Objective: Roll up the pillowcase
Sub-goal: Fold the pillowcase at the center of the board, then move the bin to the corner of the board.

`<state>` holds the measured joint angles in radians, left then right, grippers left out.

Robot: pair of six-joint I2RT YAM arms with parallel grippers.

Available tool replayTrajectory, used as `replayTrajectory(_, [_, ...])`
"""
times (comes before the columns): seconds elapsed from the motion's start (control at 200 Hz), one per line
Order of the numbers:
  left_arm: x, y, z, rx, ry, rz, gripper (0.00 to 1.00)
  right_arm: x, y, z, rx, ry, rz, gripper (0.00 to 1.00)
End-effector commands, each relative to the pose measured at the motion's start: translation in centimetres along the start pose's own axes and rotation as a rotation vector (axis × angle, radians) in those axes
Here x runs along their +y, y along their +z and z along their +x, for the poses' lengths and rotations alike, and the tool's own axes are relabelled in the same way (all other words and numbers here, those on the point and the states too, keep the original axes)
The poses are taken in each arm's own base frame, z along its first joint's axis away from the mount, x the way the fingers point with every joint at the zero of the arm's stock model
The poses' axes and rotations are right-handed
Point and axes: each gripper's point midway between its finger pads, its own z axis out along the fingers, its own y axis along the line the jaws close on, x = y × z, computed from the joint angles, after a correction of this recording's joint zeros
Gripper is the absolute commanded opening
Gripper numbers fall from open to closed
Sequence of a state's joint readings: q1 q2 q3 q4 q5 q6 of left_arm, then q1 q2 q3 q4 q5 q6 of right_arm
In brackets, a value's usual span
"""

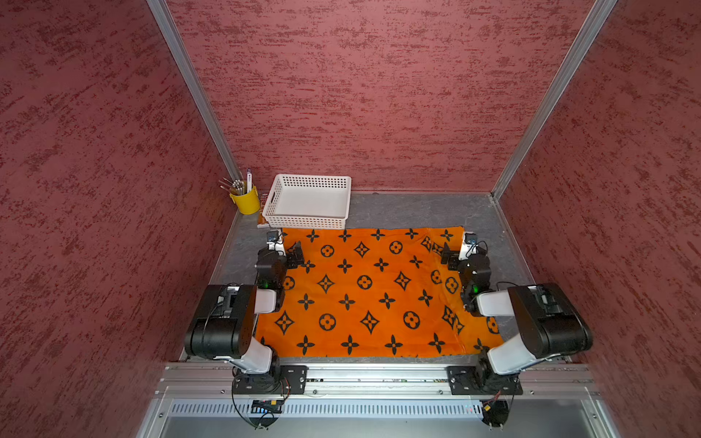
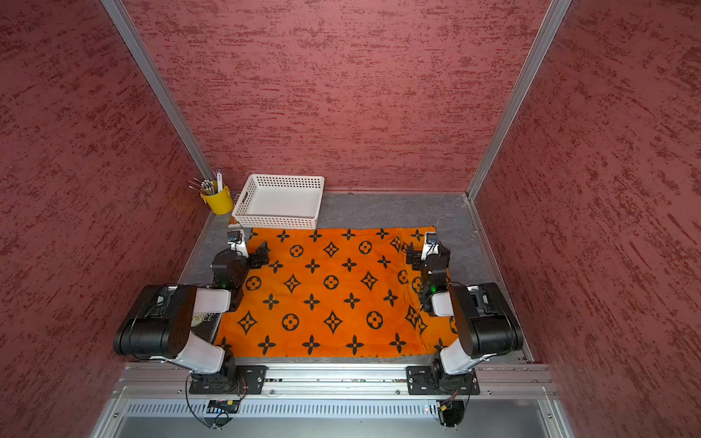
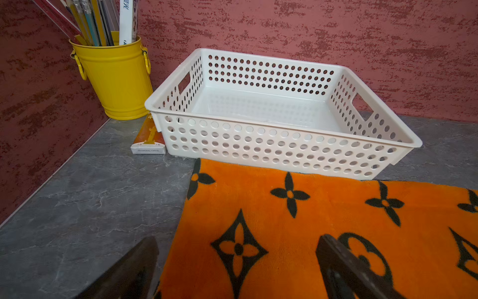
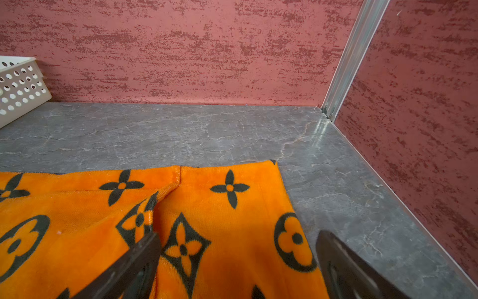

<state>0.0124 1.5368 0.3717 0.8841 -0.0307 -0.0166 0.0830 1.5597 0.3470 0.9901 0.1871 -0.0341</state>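
Large orange pillowcase (image 1: 364,292) printed with black flowers: soft plush cloth with a short, matt nap. Rectangular white basket (image 3: 258,145): moulded plastic, smooth and faintly glossy, its walls perforated with round holes. Round yellow bucket (image 3: 119,80): ribbed, apparently painted metal with a satin sheen. Small orange-and-white box (image 3: 148,139): printed card. Grey tabletop (image 3: 90,207): stone-look surface with pale veins, smooth and mostly matt. Red mottled walls (image 4: 181,51): rough-looking and matt. Corner post (image 4: 346,59): brushed silver metal.
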Motion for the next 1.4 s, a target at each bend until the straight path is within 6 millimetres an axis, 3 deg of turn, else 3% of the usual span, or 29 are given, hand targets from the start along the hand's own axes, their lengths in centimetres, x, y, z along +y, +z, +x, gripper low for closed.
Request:
replayTrajectory(0.0, [0.2, 0.0, -0.7, -0.024, 0.01, -0.001, 1.0, -0.2, 0.2, -0.6, -0.013, 0.01, 0.005, 0.99])
replayTrajectory(0.676, [0.2, -0.3, -1.1, -0.038, -0.003, 0.02, 1.0, -0.2, 0.2, -0.6, -0.016, 0.01, 0.003, 0.98])
replayTrajectory(0.827, [2.3, -2.3, -4.2, -0.056, -0.064, -0.111, 1.0, 0.4, -1.6, -2.6, -0.071, -0.011, -0.031, 0.99])
replayTrajectory(0.952, [4.3, -4.7, -7.1, -0.028, -0.248, -0.199, 1.0, -1.2, -2.9, -5.1, -0.032, 0.066, 0.055, 0.99])
replayTrajectory(1.077, [5.5, -6.9, -7.8, 0.108, -0.47, -0.215, 1.0, -3.4, -3.3, -7.1, 0.113, 0.277, 0.205, 0.99])
replayTrajectory(1.127, [6.3, -7.4, -7.7, 0.144, -0.559, -0.232, 1.0, -3.3, -3.0, -7.5, 0.16, 0.308, 0.216, 0.99])
replayTrajectory(1.302, [6.1, -6.4, -8.5, 0.226, -0.632, -0.206, 1.0, -0.8, -0.9, -8.7, 0.31, 0.317, 0.12, 0.98])
replayTrajectory(1.393, [6.6, -4.7, -6.9, 0.396, -0.661, -0.247, 1.0, 0.4, 0.0, -9.4, 0.333, 0.34, 0.074, 0.99])
